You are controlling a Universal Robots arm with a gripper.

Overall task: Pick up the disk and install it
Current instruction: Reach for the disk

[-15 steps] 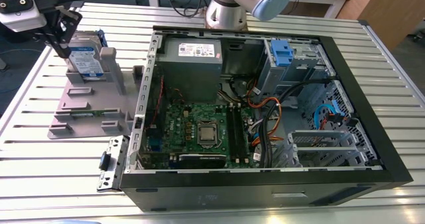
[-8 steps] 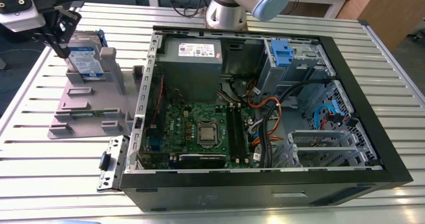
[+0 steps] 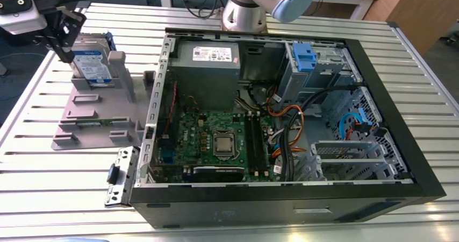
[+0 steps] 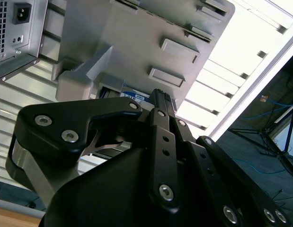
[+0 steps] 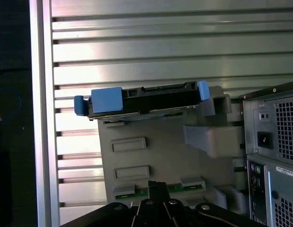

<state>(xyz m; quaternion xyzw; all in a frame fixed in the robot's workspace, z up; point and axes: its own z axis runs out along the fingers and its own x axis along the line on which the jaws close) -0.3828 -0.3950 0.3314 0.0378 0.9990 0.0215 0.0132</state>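
1. So the disk [image 3: 93, 65] stood on edge in a grey stand [image 3: 100, 115] on the tabletop [image 3: 57, 191], at 10 o'clock from the open PC case [image 3: 287, 208] in the exterior view.
2. The pincer [image 3: 69, 55] hung near the disk's 10 o'clock, fingers pinched together with nothing between them.

The disk [image 5: 145, 100] stands on edge in a grey holder [image 5: 165, 156], with its blue bracket [image 5: 106, 100] capping both ends. The holder lies on a slatted metal table [image 5: 160, 47]. Seen from the disk, a computer case [image 5: 274, 156] sits at about four o'clock, just beside the holder. The black gripper [image 5: 158, 187] is at ten o'clock, apart from the disk.
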